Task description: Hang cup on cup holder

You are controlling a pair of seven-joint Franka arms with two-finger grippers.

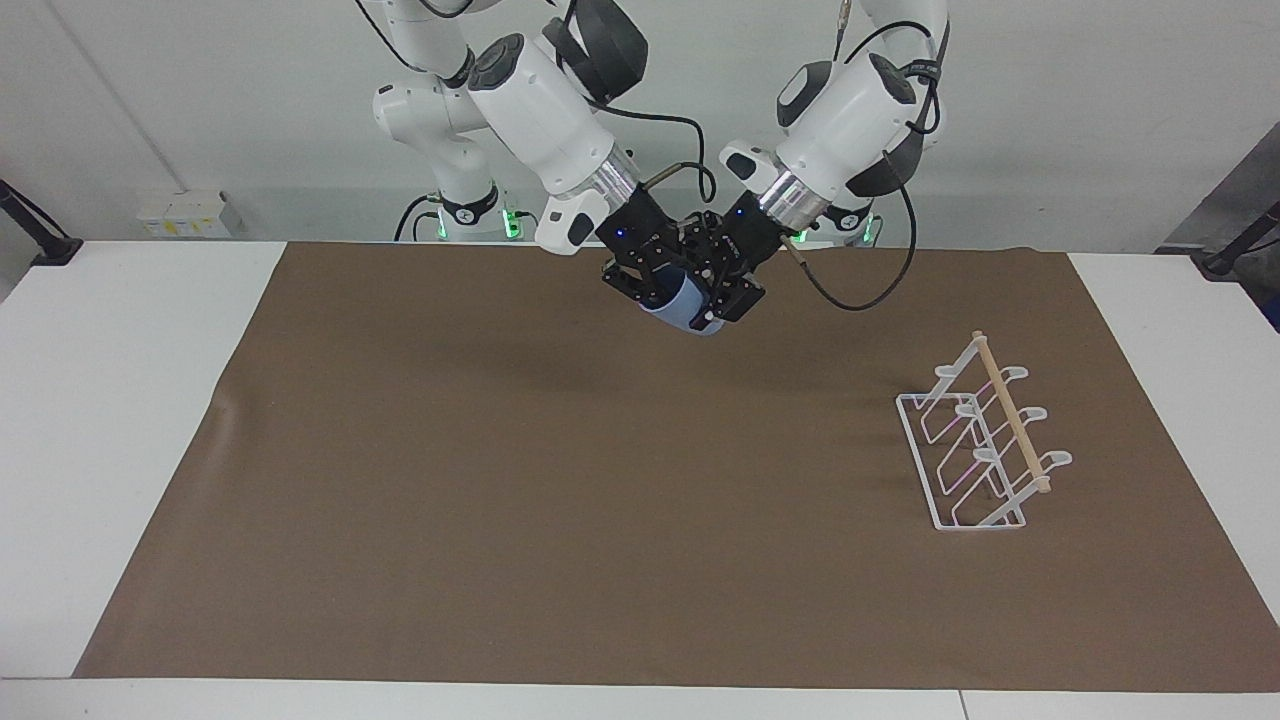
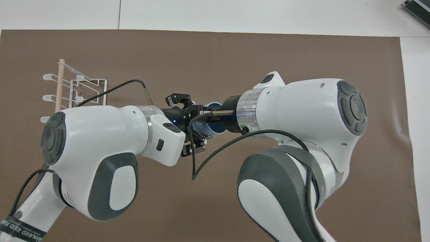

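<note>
The light-blue cup hangs tilted in the air over the part of the brown mat nearest the robots. My left gripper is shut on it from the left arm's side. My right gripper is open beside the cup, its fingers still close around the cup's upper end. In the overhead view the cup shows between the two wrists, next to my left gripper. The white wire cup holder with its wooden dowel stands on the mat toward the left arm's end; it also shows in the overhead view.
A brown mat covers most of the white table. Black cables loop down from both wrists near the grippers. A power strip lies at the table's edge at the right arm's end.
</note>
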